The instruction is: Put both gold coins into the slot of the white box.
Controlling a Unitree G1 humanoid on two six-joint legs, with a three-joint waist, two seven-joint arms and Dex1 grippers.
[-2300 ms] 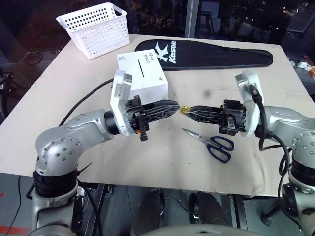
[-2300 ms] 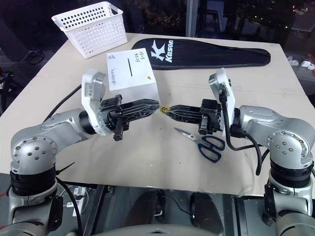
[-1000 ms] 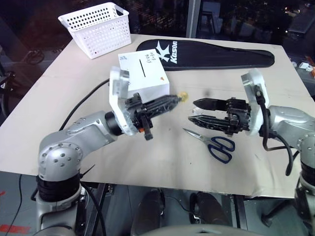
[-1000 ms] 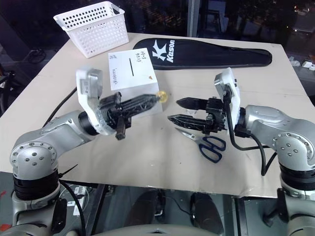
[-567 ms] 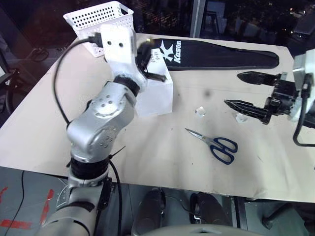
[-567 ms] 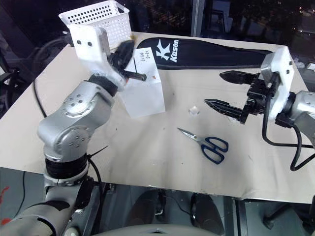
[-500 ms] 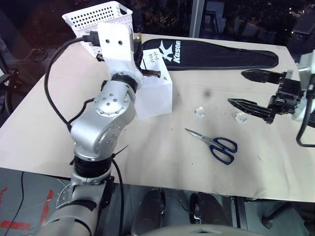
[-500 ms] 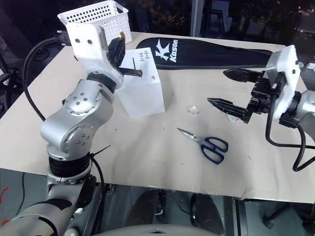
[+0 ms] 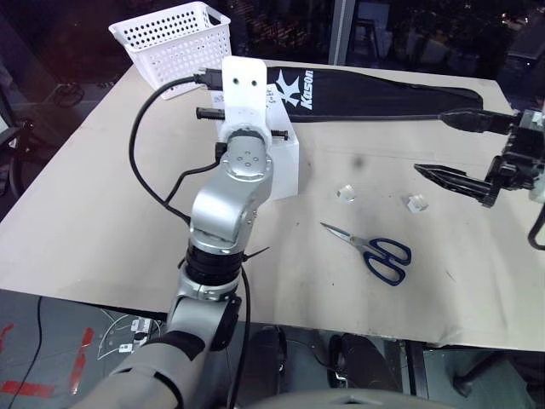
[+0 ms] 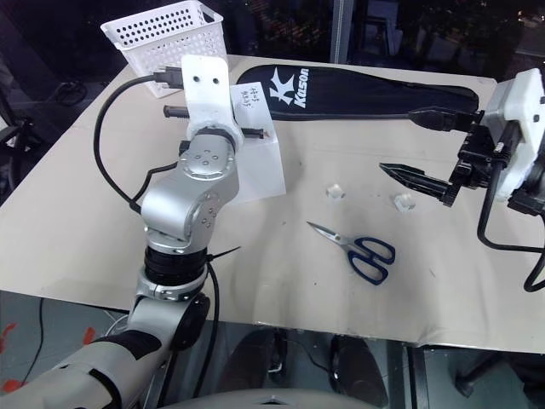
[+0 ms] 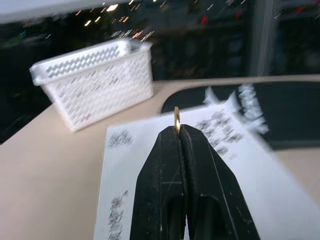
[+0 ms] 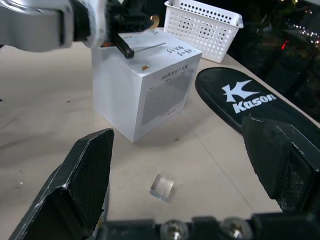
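The white box (image 12: pixel 145 92) stands at mid-table, its thin black slot (image 12: pixel 150 47) on the top face. My left gripper (image 11: pixel 177 131) hangs just above that top face, shut on a gold coin (image 11: pixel 176 119) held edge-on at its fingertips. In the right wrist view the coin (image 12: pixel 156 19) glints above the box's far top edge. In the left eye view my raised left arm covers most of the box (image 9: pixel 286 166). My right gripper (image 9: pixel 430 142) floats above the table's right side, open and empty, well away from the box.
Blue-handled scissors (image 9: pixel 375 249) lie near the front centre. Two small clear blocks (image 9: pixel 346 192) (image 9: pixel 414 203) sit between box and right gripper. A white perforated basket (image 9: pixel 174 38) stands at the far left, a black racket bag (image 9: pixel 375 94) along the far edge.
My left arm has swung up from mid-table and rolled over, bringing the coin above the box top. My open right gripper has drawn away to the right and upward.
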